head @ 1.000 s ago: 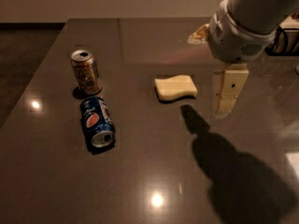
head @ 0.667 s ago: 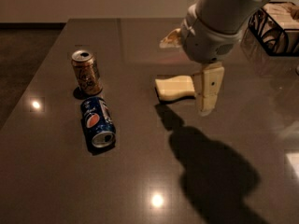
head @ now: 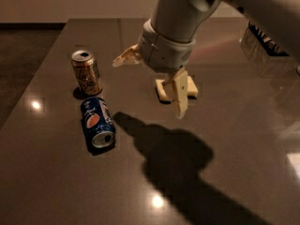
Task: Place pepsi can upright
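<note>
i saw the pepsi can (head: 97,122) lying on its side by the upright gold can (head: 86,72). my gripper (head: 149,88) hung nearby, fingers spread apart.

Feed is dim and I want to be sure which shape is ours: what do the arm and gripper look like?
The arm is a thick, smooth light-grey cylinder ending in a wider grey wrist collar. The gripper, over the table near the pepsi can, has two flat, cream-coloured, tapered fingers. No cables or markings show.
</note>
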Controlling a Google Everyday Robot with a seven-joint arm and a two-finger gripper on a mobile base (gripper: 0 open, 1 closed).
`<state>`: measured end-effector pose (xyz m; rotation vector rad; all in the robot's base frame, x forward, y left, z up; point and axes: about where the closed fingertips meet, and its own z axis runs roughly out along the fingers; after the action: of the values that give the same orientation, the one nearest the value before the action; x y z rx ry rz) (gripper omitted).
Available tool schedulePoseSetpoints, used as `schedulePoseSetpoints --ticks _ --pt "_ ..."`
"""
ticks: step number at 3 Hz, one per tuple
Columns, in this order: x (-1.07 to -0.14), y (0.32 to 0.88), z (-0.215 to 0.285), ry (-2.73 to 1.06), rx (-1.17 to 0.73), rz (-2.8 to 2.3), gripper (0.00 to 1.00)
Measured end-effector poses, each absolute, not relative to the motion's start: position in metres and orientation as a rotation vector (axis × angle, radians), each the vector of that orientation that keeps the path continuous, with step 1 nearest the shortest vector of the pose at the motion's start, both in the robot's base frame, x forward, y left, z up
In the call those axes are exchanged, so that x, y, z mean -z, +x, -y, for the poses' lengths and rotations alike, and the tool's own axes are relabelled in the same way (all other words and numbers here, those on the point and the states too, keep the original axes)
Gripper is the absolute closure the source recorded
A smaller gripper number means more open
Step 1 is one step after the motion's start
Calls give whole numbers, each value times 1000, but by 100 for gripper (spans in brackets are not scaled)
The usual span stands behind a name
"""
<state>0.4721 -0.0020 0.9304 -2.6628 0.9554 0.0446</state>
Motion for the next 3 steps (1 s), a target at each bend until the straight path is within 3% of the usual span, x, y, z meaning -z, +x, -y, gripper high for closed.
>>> schedulePoseSetpoints --ticks 3 --pt "-893 418 -96 -2896 -94 -227 0"
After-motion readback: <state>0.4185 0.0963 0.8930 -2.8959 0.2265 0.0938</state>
